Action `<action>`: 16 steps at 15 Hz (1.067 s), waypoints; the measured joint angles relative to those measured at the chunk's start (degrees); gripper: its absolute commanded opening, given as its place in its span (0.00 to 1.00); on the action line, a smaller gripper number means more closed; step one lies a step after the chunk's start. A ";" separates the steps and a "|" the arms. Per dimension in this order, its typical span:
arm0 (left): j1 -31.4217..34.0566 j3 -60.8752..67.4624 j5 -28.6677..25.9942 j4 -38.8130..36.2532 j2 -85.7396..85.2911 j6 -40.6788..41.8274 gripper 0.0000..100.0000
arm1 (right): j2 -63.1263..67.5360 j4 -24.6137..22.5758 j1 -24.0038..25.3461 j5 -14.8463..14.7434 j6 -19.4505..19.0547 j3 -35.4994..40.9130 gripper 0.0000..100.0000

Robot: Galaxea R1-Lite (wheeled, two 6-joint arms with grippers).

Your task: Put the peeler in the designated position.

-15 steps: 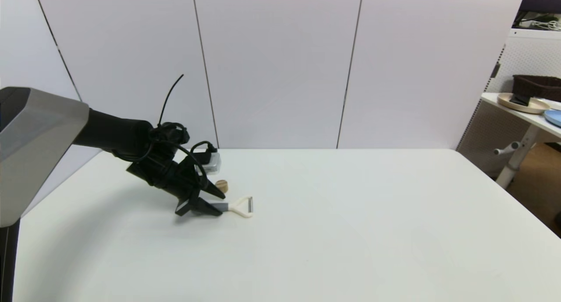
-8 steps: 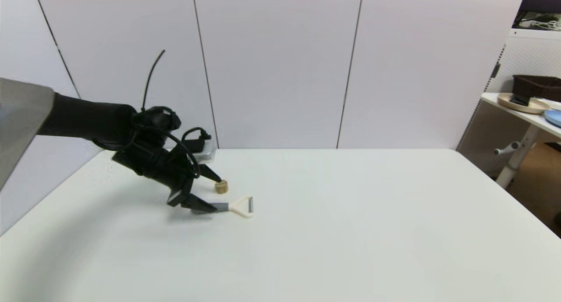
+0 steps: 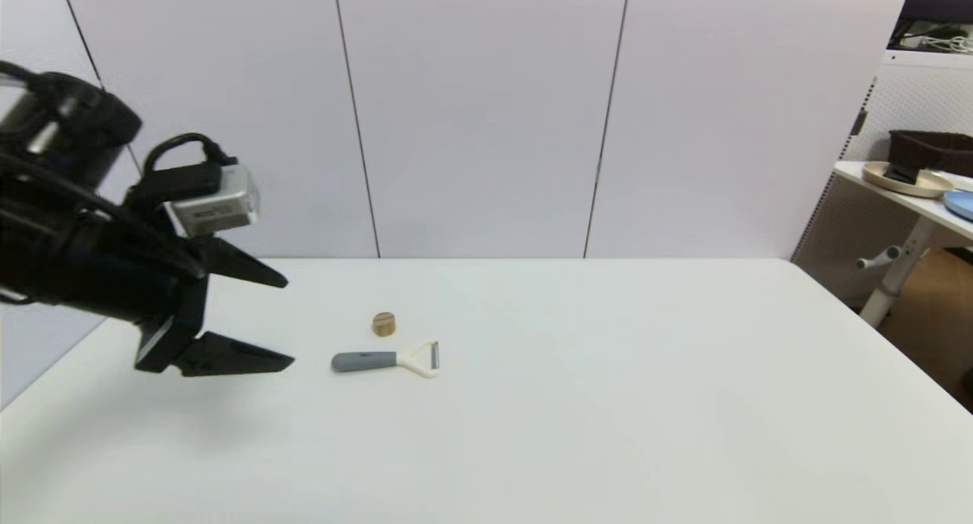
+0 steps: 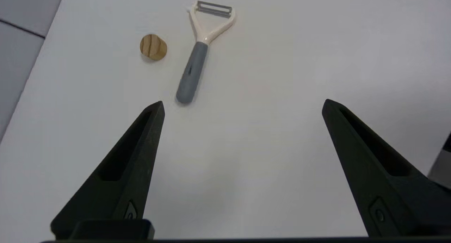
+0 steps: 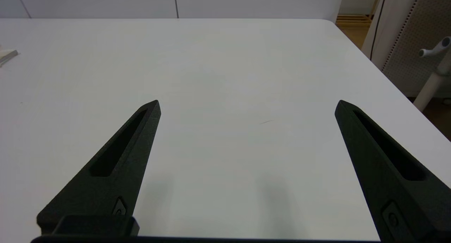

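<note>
While its two black fingers stand wide apart with nothing between them, the left gripper [image 3: 287,322] hangs above the left side of the white table [image 3: 578,417], its tips pointing toward three o'clock in the head view and clear of every object. A grey camera block [image 3: 213,204] with a black cable sits on top of the wrist. At three o'clock from those tips, a short way off, the peeler [image 3: 386,359] lies flat on the tabletop — grey handle toward the gripper, cream forked head and thin metal blade toward the table's middle. Just beside the peeler, at about twelve o'clock from its handle, stands the small tan wooden cylinder [image 3: 384,324], near it but not touching; the bare patch around the cylinder is the designated position [image 3: 357,334], and the peeler rests along its near edge. From the left wrist view the same pair shows beyond the spread fingers [image 4: 134,165]: the peeler [image 4: 201,49] lengthwise, the cylinder [image 4: 153,47] to one side of its handle, with white table between them. Farther right the tabletop carries nothing else. The right gripper [image 5: 246,103] appears only in its own wrist view, jaws likewise wide apart and holding nothing, held over the table's right part. At the far right of the head view a side table [image 3: 912,197] bears a tan plate [image 3: 908,180] and a dark basket [image 3: 931,147].
</note>
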 measured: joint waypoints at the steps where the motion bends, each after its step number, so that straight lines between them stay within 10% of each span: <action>1: 0.15 2.88 1.57 -0.41 -4.69 -4.02 1.00 | 0.00 0.00 0.00 -0.02 0.02 0.00 1.00; 12: 14.35 52.08 11.96 -46.98 -51.66 -32.48 1.00 | 0.00 0.02 0.00 0.00 0.00 0.00 1.00; 16: 16.12 59.60 11.97 -47.90 -64.84 -32.83 1.00 | 0.00 0.00 0.00 0.00 0.00 0.00 1.00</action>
